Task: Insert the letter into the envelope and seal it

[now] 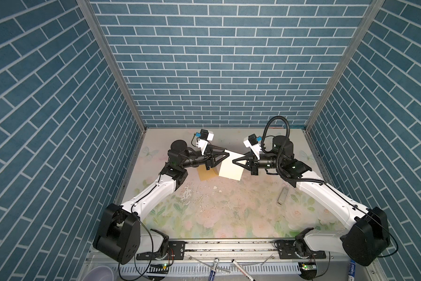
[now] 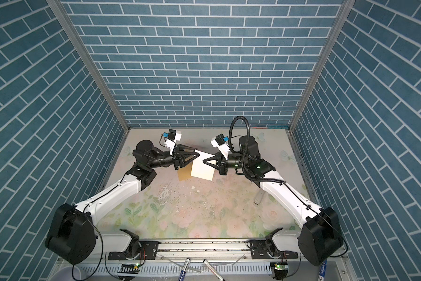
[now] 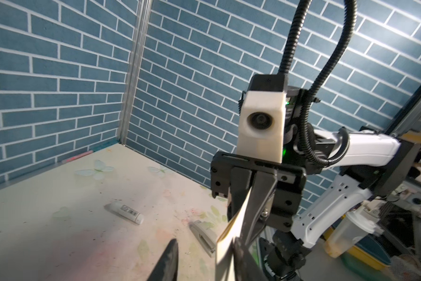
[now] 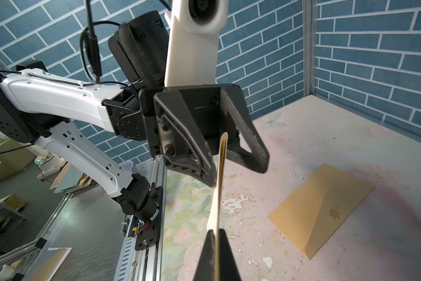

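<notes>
In both top views one letter [image 1: 231,167] [image 2: 202,169] hangs above the tabletop [image 1: 229,214] near one envelope [image 1: 205,175] lying flat; the left wrist view shows the left fingers [image 3: 166,265] parted narrowly astride the letter's edge; the right wrist view shows the right fingers [image 4: 205,258] pinching it.

Top pair overhead; wrist cams close, share letter [image 4: 219,175].

Edge-on letter [image 3: 225,253] in right gripper [image 3: 238,239]
</notes>
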`<state>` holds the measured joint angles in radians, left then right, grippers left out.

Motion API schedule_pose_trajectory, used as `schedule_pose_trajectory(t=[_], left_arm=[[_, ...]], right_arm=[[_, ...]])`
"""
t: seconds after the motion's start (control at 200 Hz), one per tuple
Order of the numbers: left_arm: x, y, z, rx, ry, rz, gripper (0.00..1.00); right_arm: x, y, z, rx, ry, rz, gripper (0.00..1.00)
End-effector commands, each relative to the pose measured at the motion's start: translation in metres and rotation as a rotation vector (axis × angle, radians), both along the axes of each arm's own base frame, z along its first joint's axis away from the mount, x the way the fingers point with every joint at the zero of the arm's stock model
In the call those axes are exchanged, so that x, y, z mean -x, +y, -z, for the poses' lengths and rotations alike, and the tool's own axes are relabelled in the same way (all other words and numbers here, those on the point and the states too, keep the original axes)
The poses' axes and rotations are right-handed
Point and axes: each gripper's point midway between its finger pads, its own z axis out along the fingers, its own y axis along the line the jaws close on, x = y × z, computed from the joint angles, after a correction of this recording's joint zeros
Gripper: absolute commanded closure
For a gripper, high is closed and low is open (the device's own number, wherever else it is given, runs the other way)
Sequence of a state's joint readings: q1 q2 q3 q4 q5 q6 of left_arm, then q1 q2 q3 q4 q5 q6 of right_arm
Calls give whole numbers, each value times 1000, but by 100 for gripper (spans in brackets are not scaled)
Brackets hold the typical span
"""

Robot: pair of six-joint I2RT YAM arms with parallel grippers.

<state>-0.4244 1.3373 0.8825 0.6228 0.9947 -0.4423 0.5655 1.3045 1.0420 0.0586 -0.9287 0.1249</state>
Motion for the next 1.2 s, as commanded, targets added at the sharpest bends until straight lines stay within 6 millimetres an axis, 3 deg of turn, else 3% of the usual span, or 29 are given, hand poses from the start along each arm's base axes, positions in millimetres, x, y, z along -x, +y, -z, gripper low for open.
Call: schedule_pose_trajectory(t=[0.0,0.13,0.23,0.29,0.45,0.565,0.745,0.9,1.04,1.195], left_arm=[[6,-3,-16,24,-55,33,77],[8,-4,-17,32,-58,33,92],[7,-4,-20,48,-60,22,100],[5,-2,-23,69,-62,2,100],[3,4,-38,151,-76,-41,100],[3,8,-48,192,-98,-65,100],[2,11,-51,199,-101,-90,100],[-4,12,-47,201,-85,-121,100],[-13,15,-39,194,-57,-170,100],[-36,24,-15,95,29,-323,80]], right_arm=[[-6,3,-24,-29,-96,-4,100],[-12,4,-22,-24,-93,21,100],[-15,3,-24,-23,-96,44,100],[-18,2,-24,-21,-94,63,100],[-22,-1,-23,-33,-71,102,75],[-27,-5,-26,-83,-58,126,71],[-28,-10,-33,-143,-48,134,80],[-30,-10,-33,-152,-39,143,100],[-36,-13,-33,-163,-43,186,100],[-47,-19,-26,-131,-7,243,100]])
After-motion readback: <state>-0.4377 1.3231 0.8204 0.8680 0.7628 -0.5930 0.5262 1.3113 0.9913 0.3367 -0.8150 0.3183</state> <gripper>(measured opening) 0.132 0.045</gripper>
